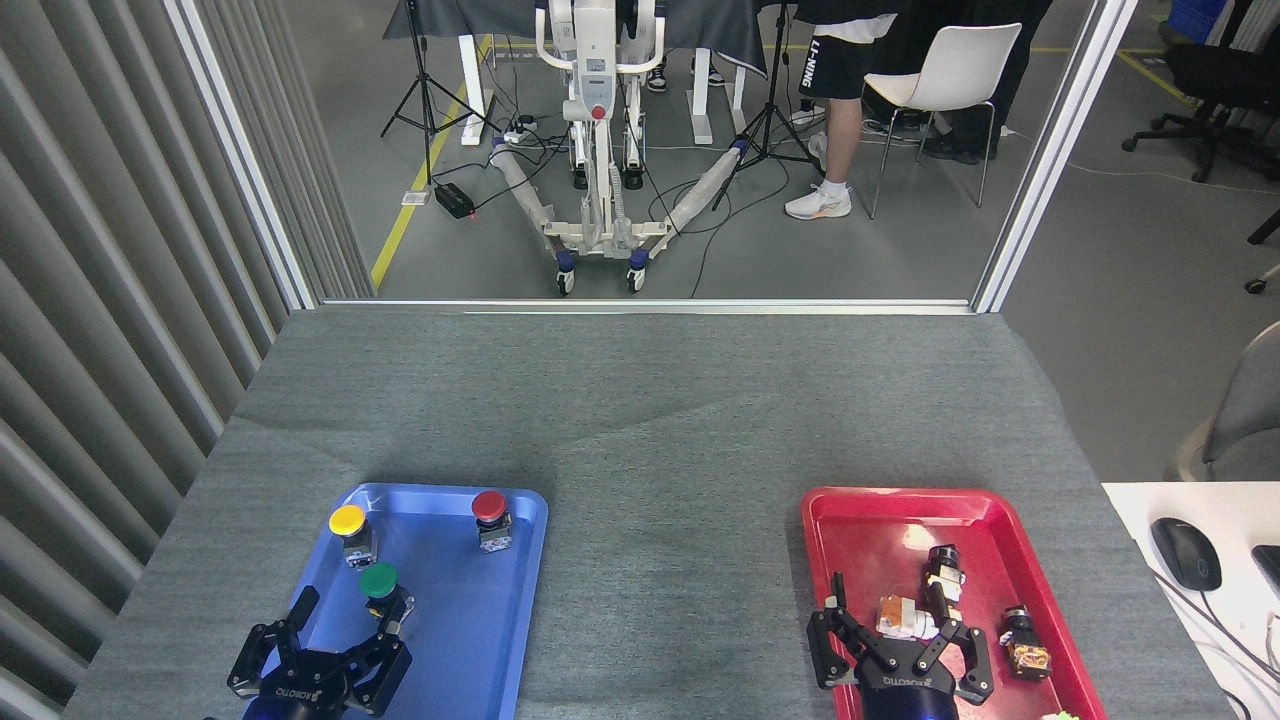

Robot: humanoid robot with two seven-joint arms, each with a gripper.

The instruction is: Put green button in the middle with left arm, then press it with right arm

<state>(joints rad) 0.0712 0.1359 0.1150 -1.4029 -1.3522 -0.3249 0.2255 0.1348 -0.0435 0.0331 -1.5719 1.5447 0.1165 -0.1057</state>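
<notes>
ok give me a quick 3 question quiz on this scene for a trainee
1. Which tray holds the green button? A) blue B) red C) neither
2. True or false: the left gripper is shut on the green button.
3. Fill in: the cloth between the trays holds ____ buttons.

Key:
1. A, the blue tray, with the yellow button and red button.
2. False; it is open, just short of the button.
3. No; the right gripper is open over the red tray.
</notes>
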